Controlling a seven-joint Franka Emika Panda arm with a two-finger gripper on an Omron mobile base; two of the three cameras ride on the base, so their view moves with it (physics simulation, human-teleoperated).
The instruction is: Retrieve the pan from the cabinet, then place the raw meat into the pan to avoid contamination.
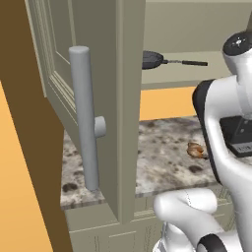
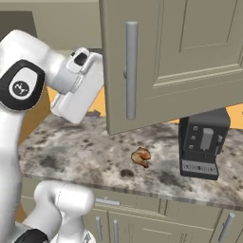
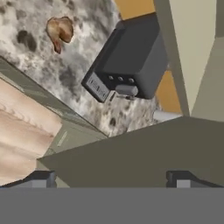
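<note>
Edges first, from the left base view: the beige-grey wall cabinet [image 1: 129, 98] has its panelled door swung out edge-on toward me, and on its open shelf sits the small round dark frying pan [image 1: 152, 59], handle pointing right. The lumpy brownish-orange raw meat [image 1: 196, 150] lies on the speckled granite countertop [image 1: 162, 157].

From the right base view, the door overhangs the counter; a black box-shaped appliance [image 2: 201, 142] stands right of the meat.

From the hand view, my claw [image 3: 113, 178] is spread wide, gripping nothing, fingertips [image 3: 41, 178] well below the door's top edge.
</note>
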